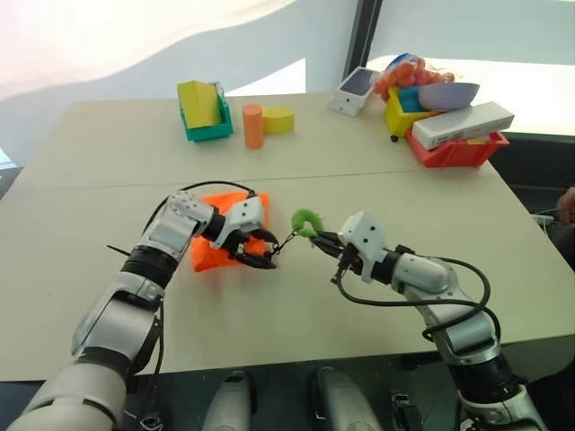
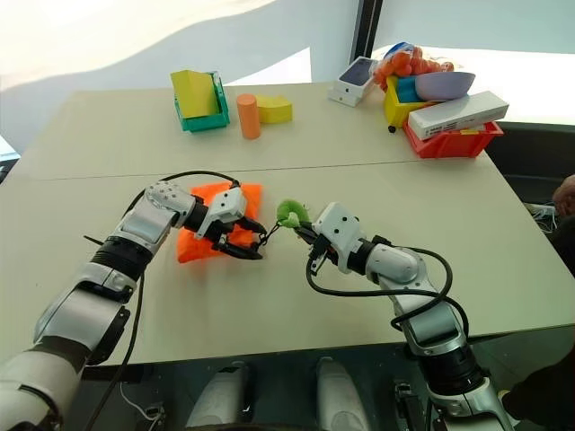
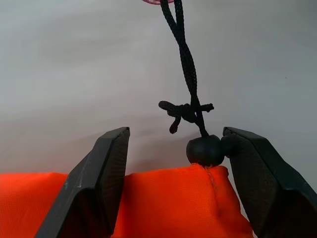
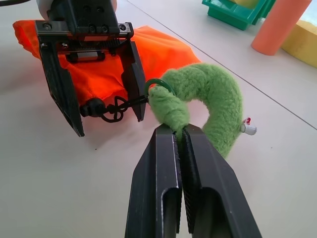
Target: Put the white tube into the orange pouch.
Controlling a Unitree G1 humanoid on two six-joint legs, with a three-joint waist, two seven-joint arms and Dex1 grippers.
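The orange pouch [image 1: 205, 256] lies flat on the table in front of me, its dark cord [image 3: 185, 59] running to a green fuzzy ring [image 4: 208, 94]. My left gripper [image 1: 260, 254] stands open over the pouch's cord end. Its fingers straddle the fabric edge, and one fingertip [image 3: 237, 144] touches the black cord bead [image 3: 204, 149]. My right gripper [image 4: 173, 130] is shut on the green ring, holding it well above the table to the right of the pouch. The white tube is out of view.
At the back of the table stand a green bin with a yellow block [image 1: 205, 112], an orange cylinder [image 1: 253, 126] and a yellow piece [image 1: 278, 119]. At the back right are a red bin [image 1: 454, 151] bearing a long white box [image 1: 463, 124], a yellow bin and a purple bowl [image 1: 447, 93].
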